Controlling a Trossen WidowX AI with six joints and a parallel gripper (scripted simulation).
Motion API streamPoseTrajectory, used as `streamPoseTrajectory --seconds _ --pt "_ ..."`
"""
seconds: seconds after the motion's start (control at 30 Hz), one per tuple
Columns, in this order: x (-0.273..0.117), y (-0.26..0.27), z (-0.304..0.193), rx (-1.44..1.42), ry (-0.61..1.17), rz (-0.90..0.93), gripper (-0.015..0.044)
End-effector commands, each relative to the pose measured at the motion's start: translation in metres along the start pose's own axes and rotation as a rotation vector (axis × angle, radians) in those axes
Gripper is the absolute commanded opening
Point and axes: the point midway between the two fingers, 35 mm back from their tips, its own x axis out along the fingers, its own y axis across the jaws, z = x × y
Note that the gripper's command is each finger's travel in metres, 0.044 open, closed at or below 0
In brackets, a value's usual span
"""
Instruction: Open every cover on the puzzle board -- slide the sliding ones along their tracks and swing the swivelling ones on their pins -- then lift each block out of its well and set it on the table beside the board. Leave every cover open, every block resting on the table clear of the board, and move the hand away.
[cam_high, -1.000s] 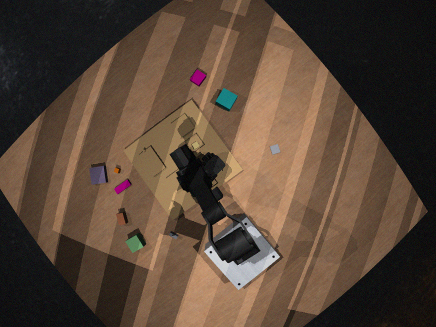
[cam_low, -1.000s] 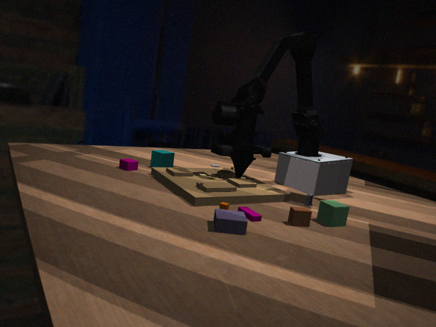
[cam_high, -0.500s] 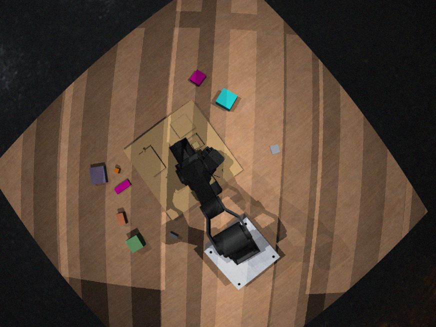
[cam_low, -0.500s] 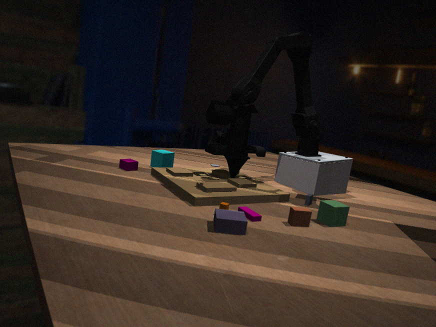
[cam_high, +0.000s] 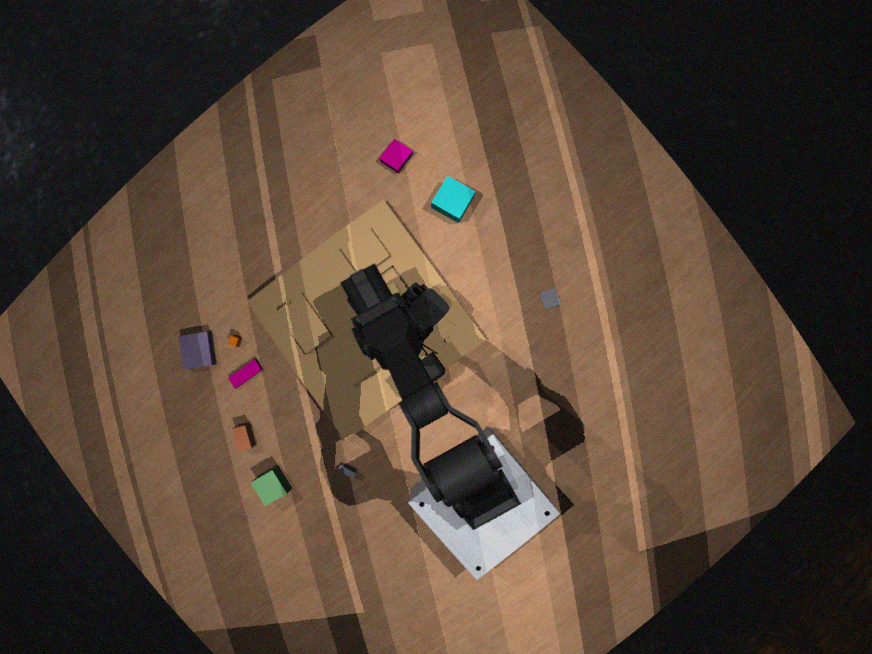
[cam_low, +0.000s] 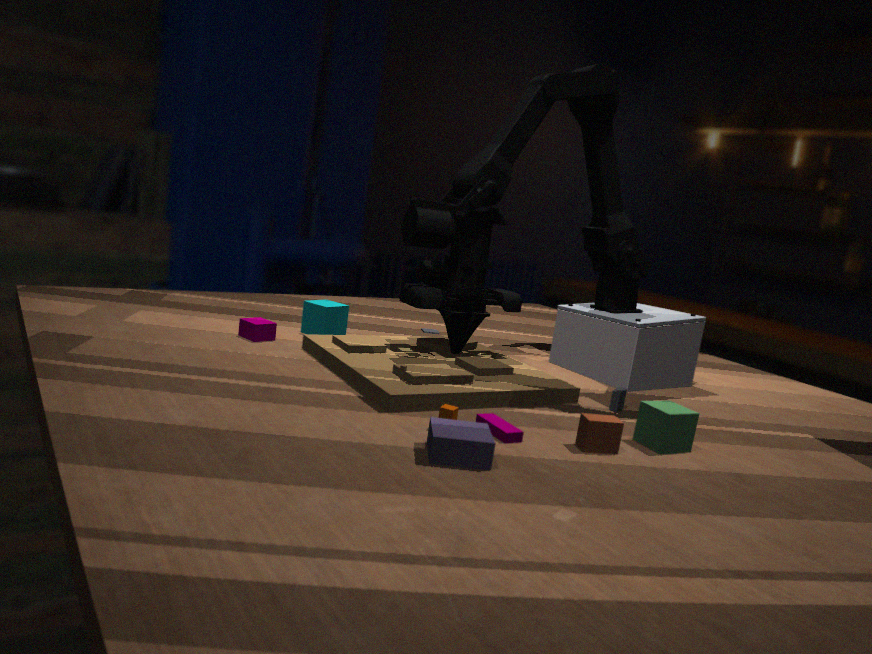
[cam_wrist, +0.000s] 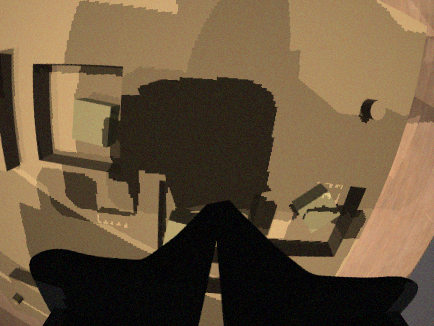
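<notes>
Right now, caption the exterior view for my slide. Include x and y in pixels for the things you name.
Shut gripper (cam_low: 456, 350) pointing down over the puzzle board (cam_low: 383, 399), cyan block (cam_low: 324, 318) beyond, green block (cam_low: 664, 428) in front.

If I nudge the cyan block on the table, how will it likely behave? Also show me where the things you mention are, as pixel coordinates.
The cyan block (cam_high: 452, 197) (cam_low: 324, 317) would probably slide rather than roll, given its flat faces and square edges. Tipping seems unlikely under a low push, as it rests flat and looks no taller than wide. Its crisp edges suggest something stiff.

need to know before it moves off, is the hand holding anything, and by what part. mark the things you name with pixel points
Nothing is held: the hand (cam_low: 456, 350) (cam_wrist: 218, 207) is shut with no block or cover between its fingertips, pointing down at the board (cam_high: 383, 226) (cam_low: 394, 399) (cam_wrist: 330, 75).
</notes>
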Motion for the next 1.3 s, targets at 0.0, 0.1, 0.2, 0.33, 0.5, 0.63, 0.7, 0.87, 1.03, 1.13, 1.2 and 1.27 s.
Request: streamPoseTrajectory --seconds 0.0,0.1,0.2,0.33,0.5,0.63,0.7,0.87,1.03,1.13,1.2,1.27 --pt "-0.001 0.005 0.004 -0.001 0.001 0.006 0.0000" --pt "-0.001 0.008 0.007 -0.001 0.001 0.006 0.0000" --pt "-0.001 0.009 0.008 -0.001 0.001 0.006 0.0000" --pt "-0.001 0.011 0.011 -0.001 0.001 0.007 0.0000" --pt "-0.001 0.015 0.016 -0.001 0.000 0.007 0.0000" --pt "-0.002 0.017 0.021 -0.001 0.000 0.007 0.0000" --pt "-0.002 0.019 0.023 -0.001 0.000 0.007 0.0000" --pt "-0.003 0.020 0.025 -0.001 -0.001 0.007 0.0000" --pt "-0.010 0.021 0.025 -0.001 -0.001 0.008 0.0000" --pt "-0.014 0.021 0.026 -0.001 -0.001 0.008 0.0000" --pt "-0.016 0.021 0.026 -0.001 -0.001 0.008 0.0000" --pt "-0.019 0.021 0.026 -0.001 -0.001 0.008 0.0000"
